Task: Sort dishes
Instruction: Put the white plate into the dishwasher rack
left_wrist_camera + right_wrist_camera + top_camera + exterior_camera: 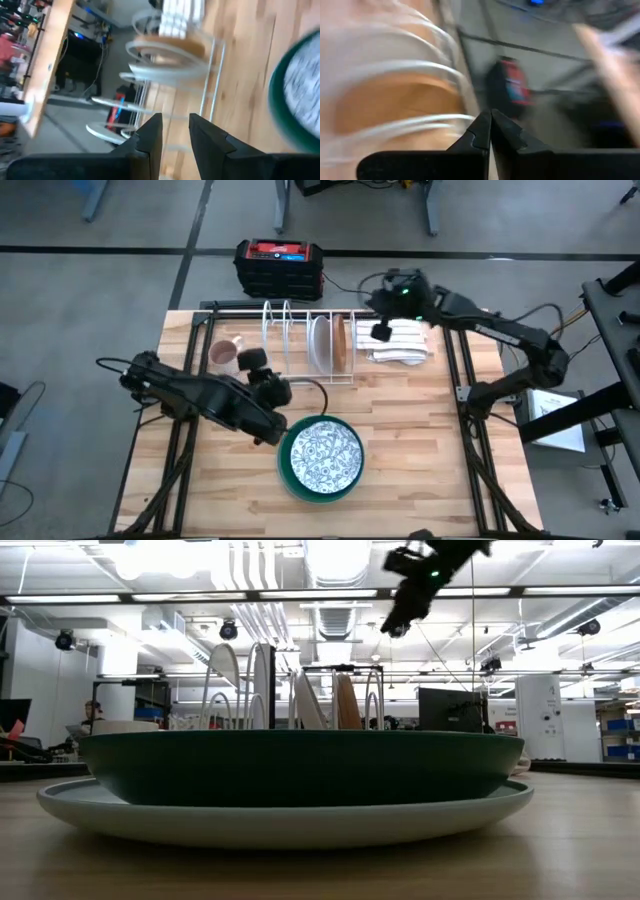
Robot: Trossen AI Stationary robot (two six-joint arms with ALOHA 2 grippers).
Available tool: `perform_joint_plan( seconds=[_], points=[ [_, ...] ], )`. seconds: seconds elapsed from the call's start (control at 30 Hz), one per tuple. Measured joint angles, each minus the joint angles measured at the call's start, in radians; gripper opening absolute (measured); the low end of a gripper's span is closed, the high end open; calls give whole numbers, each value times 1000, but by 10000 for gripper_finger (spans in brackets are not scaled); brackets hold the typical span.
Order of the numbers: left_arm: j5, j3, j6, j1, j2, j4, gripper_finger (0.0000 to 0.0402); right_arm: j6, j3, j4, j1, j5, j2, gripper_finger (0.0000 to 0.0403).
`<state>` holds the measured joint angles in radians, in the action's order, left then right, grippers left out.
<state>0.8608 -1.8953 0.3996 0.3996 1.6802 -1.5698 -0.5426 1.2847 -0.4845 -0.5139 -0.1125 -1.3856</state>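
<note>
Hovering above the rack's (pixel 300 340) far end near the folded cloth (pixel 402 342), the right claw (pixel 381 332) has its fingers pressed together, empty. The left claw (pixel 253 360), slightly spread and holding nothing, is moving beside the mug (pixel 224 353). A white plate (pixel 321 343) and brown plate (pixel 342 340) stand in the rack; the patterned plate (pixel 325 453) lies stacked in the green plate (pixel 290 475) on the desk (pixel 420 460).

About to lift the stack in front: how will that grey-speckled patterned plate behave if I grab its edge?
The patterned plate looks like a rigid glazed dish, so probably stiff, slippery and chippable. It sits nested inside the dark green plate, so its rim may be hard to reach, and a push would likely shift the stack. The left hand is moving beside it.
</note>
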Motion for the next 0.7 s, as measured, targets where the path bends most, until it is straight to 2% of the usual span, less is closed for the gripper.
perform_joint_plan(
  seconds=[0.07, 0.13, 0.27, 0.33, 0.47, 0.6, 0.7],
  points=[
    [-7, 76, -2, 0, 0, 2, 80, 66, -37, -6, -45, 157, 39, 1],
    [-6, 156, -2, -1, 0, 3, 73, 90, -81, -7, -65, 231, 70, 1],
    [23, 297, -6, -7, -3, 43, 44, 99, -167, -4, -66, 248, 127, 0],
    [23, 352, -11, -8, -12, 119, 18, 103, -211, 13, -66, 249, 152, 0],
    [-7, 442, -188, -15, -51, 417, 7, 120, -290, 61, -67, 250, 184, 0],
    [-175, 518, -446, -65, -95, 814, 1, 126, -347, 88, -66, 253, 202, 0],
    [-300, 568, -569, -117, -111, 982, 1, 141, -375, 101, -67, 253, 202, 0]
  ],
)
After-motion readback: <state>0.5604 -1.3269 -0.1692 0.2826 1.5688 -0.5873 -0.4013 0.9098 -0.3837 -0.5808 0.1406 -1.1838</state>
